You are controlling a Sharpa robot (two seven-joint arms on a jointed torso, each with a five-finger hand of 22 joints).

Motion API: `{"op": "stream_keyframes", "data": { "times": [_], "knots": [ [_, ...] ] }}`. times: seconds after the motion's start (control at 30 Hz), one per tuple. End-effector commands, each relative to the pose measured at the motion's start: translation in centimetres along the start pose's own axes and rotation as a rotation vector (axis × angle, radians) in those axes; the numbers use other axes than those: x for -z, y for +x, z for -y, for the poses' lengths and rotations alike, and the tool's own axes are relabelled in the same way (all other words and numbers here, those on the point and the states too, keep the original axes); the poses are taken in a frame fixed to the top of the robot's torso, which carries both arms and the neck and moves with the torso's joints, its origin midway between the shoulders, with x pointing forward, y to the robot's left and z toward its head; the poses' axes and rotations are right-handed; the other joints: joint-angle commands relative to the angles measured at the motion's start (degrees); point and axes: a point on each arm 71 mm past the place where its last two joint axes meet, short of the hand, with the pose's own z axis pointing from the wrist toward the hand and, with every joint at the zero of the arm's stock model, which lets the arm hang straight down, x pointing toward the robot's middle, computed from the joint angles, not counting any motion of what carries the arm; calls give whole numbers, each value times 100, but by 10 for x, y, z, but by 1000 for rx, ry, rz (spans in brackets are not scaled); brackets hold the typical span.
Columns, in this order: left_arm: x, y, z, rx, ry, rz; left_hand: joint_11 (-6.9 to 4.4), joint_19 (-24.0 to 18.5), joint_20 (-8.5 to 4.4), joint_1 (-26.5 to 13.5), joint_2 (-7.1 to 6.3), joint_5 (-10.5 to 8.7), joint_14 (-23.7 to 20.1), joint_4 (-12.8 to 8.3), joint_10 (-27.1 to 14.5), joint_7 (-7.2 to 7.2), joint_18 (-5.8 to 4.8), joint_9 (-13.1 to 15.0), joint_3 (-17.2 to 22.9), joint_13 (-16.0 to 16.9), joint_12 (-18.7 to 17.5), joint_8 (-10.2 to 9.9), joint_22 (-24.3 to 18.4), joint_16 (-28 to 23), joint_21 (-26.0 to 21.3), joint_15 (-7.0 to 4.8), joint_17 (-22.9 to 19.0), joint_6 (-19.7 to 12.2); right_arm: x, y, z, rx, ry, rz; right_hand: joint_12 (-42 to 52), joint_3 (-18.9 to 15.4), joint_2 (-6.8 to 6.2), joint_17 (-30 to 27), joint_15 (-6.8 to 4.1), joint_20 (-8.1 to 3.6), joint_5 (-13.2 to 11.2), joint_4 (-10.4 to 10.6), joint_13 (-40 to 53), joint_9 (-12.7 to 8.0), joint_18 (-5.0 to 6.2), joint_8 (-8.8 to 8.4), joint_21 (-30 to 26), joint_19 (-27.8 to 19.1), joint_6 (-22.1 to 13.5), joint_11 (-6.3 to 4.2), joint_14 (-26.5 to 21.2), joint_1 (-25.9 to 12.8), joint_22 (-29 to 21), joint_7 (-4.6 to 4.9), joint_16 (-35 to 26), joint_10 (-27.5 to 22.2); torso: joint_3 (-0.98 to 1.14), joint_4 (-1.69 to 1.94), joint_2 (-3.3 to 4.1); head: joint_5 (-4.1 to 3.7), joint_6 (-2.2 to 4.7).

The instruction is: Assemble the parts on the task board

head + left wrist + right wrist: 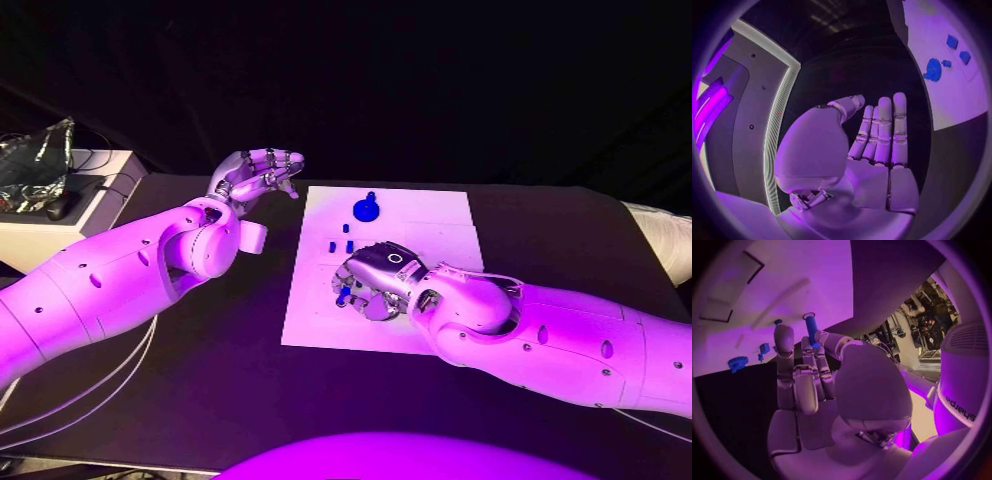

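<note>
The white task board [433,215] lies in the middle of the black table. A blue gear [366,210] sits near its far edge, with small blue pieces [340,245] just in front of it. My right hand [378,278] hovers over the board's left half and pinches a slim blue peg [811,327] between thumb and fingers; the peg's end [343,296] pokes out below the hand. My left hand [260,175] is raised off the board's far left corner, fingers straight, palm bare [873,145]. The gear [932,70] and three small pieces [952,41] lie beyond it on the board [961,100].
A white box [58,215] with a crinkled silvery object [41,158] and cables stands at the table's far left. Bare black table surrounds the board on every side.
</note>
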Motion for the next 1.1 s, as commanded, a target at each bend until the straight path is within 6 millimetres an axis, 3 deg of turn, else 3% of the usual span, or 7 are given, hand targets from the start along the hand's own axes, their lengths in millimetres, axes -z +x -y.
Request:
{"op": "stream_keyframes", "data": {
  "times": [0.03, 0.8, 0.97, 1.1],
  "knots": [
    [0, 3, 1, 2, 12, -21, 15, 25, 16, 26, 28, -10, -42, -9, -43, -3, 36, -6, -27, -7, 35, 38, -9, 21, -26, 7, 0, -48, -1, 2, -1, 21, -5, -15, 35, 43, 131, 9, -39, -22, 30, -5, 67, 6, -82, 37, 34, 12, 19, -246, 288, 132, 5, 14, 27, 285, -2, 1, 1, 6, -8],
    [1, 2, 2, -1, 10, -20, 15, 28, 16, 28, 30, -11, -42, -8, -50, -1, 36, -10, -32, -9, 41, 45, -9, 24, -26, 7, -1, -50, -4, 12, 1, 43, -3, -36, 24, 51, 118, -1, -36, -22, 59, -16, 68, 13, -78, 41, 28, 3, 16, -243, 286, 118, 3, 17, 25, 290, -4, 0, -1, 44, -84],
    [1, 1, 2, -1, 8, -20, 16, 29, 15, 33, 33, -11, -45, -8, -55, -1, 36, -14, -34, -10, 46, 53, -10, 26, -27, 7, -3, -51, -4, 14, 1, 33, -21, -49, -52, -84, 3, -9, -2, -1, 103, -14, 58, 42, -78, 45, 13, -39, -25, -218, 284, -19, 22, 36, 28, 227, -2, -1, -3, 50, -91],
    [1, 1, 2, -1, 6, -19, 16, 29, 15, 33, 33, -11, -45, -8, -55, -1, 36, -14, -34, -10, 46, 53, -10, 26, -27, 7, -3, -51, -3, 14, -1, 12, -37, -36, -129, -318, -228, -23, 75, 82, 322, 97, -8, -17, -79, -124, -74, -82, -322, -123, 275, -263, -10, 109, 31, -108, -2, -4, -3, 52, -97]
  ]
}}
